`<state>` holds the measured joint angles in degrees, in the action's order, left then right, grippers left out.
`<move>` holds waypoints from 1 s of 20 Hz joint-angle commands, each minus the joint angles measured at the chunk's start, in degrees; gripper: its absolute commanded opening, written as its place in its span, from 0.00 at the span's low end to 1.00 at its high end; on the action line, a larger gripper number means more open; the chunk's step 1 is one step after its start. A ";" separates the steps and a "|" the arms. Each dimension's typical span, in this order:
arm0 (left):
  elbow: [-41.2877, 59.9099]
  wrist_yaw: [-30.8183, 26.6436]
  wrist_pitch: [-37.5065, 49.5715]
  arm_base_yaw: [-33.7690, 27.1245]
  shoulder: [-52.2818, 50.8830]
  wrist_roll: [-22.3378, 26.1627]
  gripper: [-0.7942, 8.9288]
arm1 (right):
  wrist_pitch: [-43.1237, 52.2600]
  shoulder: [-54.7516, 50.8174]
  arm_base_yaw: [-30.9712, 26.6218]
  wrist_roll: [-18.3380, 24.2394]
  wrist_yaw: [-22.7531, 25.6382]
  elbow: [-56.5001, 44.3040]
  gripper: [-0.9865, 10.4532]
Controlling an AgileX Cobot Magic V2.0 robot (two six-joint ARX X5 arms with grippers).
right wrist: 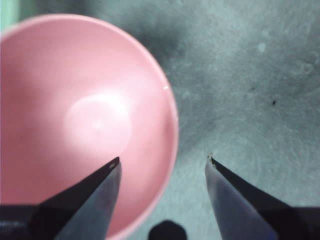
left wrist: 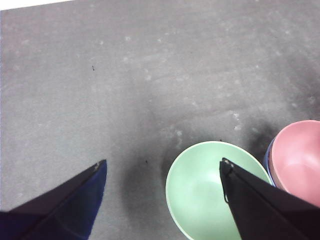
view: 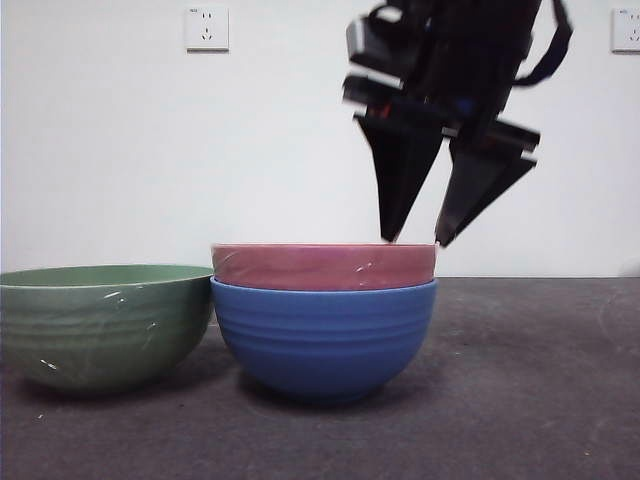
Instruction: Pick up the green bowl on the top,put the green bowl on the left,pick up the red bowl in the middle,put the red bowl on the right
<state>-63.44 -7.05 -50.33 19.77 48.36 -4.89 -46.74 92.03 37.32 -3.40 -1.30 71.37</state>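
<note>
Front view is showing me the green bowl [view: 100, 325] already sitting on the grey table [view: 530, 380] at the left, just beside the blue ribbed bowl [view: 323, 335], so I am judging the first half done. The red bowl [view: 323, 267] is nested in the blue one, only its rim band showing above it. The right gripper [view: 415, 240] is hanging directly over the red bowl's right-hand rim, its tips just above the lip and not yet touching it.

In the right wrist view I am seeing the same gripper [right wrist: 162, 160] spread wide and holding nothing, with one jaw over the pink inside of the red bowl [right wrist: 75, 125] and the other over bare table [right wrist: 250, 75] outside it. That straddle is what I am wanting for a rim pinch.

To do this well, I am planning to come straight down so the wall slides between the jaws, closing only once the inner tip is well below the lip. The glaze is looking glossy, so I am expecting a shallow bite to slip. I am also watching that the outer jaw is not catching the blue bowl's rim, or both may lift together.

The left gripper [left wrist: 162, 167] is waiting above the green bowl [left wrist: 200, 187], parted wide and empty.
</note>
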 commanded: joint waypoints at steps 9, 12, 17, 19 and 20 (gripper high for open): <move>0.17 0.00 -0.35 0.15 -0.11 0.44 0.47 | 1.99 3.96 -0.02 0.52 -0.02 0.09 0.08; 0.17 0.00 -0.35 0.15 -0.11 0.44 0.47 | 4.85 3.96 -0.02 0.26 -0.17 0.09 0.08; 0.17 -0.02 -0.33 0.15 -0.11 0.44 0.47 | 6.21 3.17 -0.02 -0.48 -0.15 0.26 0.08; 0.17 -0.02 -0.31 0.15 -0.11 0.44 0.47 | 6.19 1.40 -0.02 -0.61 -0.17 0.39 0.08; 0.17 -0.02 -0.31 0.15 -0.11 0.44 0.47 | 6.16 0.11 -0.02 -0.61 -0.15 0.42 0.08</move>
<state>-63.44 -7.05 -50.78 19.77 48.36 -4.89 -41.25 92.86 37.17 -3.22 -1.45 71.48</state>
